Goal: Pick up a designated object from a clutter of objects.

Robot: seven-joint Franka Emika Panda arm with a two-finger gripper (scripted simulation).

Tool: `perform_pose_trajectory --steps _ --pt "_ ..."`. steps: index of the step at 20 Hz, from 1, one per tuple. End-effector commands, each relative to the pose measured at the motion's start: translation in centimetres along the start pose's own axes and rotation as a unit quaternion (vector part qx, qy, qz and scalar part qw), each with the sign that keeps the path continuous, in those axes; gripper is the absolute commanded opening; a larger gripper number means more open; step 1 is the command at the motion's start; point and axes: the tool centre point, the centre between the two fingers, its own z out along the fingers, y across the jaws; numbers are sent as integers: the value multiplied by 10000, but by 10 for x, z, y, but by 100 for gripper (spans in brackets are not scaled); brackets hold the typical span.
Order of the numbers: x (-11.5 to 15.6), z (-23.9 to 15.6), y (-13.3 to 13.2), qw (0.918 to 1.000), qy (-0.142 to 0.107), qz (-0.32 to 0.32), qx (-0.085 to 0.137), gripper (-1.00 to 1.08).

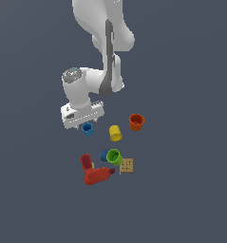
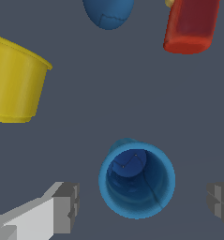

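A: Wrist view first: the small blue tapered cup (image 2: 137, 180) stands upright, mouth to the camera, its darker inside holding nothing. The gripper (image 2: 144, 202) has its grey fingers (image 2: 66, 206) spread wide, one on each side of the cup, neither touching it.

B: Exterior view puts that cup (image 1: 88, 128) left of centre, just below the white arm's hand (image 1: 81, 124). Other containers?

A: A yellow plastic cup (image 1: 115, 133) and an orange cup (image 1: 136, 122) tip to the right of it, both with nothing in them. Lower down, a green cup (image 1: 114, 156) touches a blue round thing (image 1: 104, 155).

B: Any writing?

A: None readable on the red power drill or tan cracker-like square (image 1: 127, 165).

B: Arm pose?

A: It reaches down from the top, wrist bent, hand pointing at the floor.
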Motion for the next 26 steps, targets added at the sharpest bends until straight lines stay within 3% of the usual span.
perform_pose_trajectory --steps 1,17,18,26 --pt "0 3 0 10000 -1 -1 1 100" --pt "-1 50 0 10000 1 -13 -2 100" --pt "-1 50 0 10000 1 -13 -2 -100" --pt "-1 50 0 10000 1 -13 -2 -100"
